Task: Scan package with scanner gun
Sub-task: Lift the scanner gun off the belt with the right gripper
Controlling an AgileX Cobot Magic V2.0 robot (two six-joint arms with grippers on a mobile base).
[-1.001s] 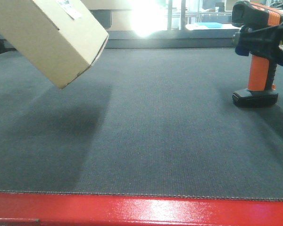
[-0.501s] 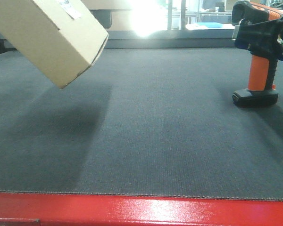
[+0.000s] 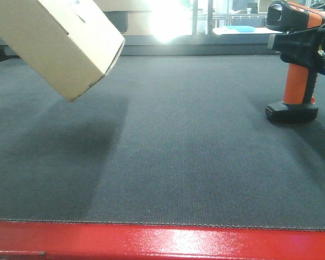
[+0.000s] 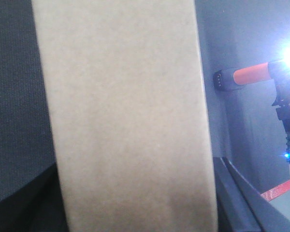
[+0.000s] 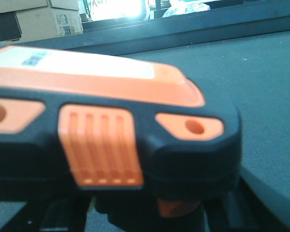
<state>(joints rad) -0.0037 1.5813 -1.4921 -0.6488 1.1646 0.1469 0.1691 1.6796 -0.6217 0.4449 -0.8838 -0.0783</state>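
My right claw (image 3: 302, 47) has shifted on the scanner gun (image 3: 296, 84), so the gun's neck now shows only black where a blue part peeked out at its 9 o'clock side. The gun has crept a touch toward 10 o'clock on the mat (image 3: 179, 151), with its base (image 3: 291, 111) a shade further left and up. On the package (image 3: 59, 46) the white label (image 3: 78, 4) seems to have stayed in place, though glare makes that hard to judge.

Left: package (image 3: 59, 43); right: scanner gun (image 3: 296, 84)
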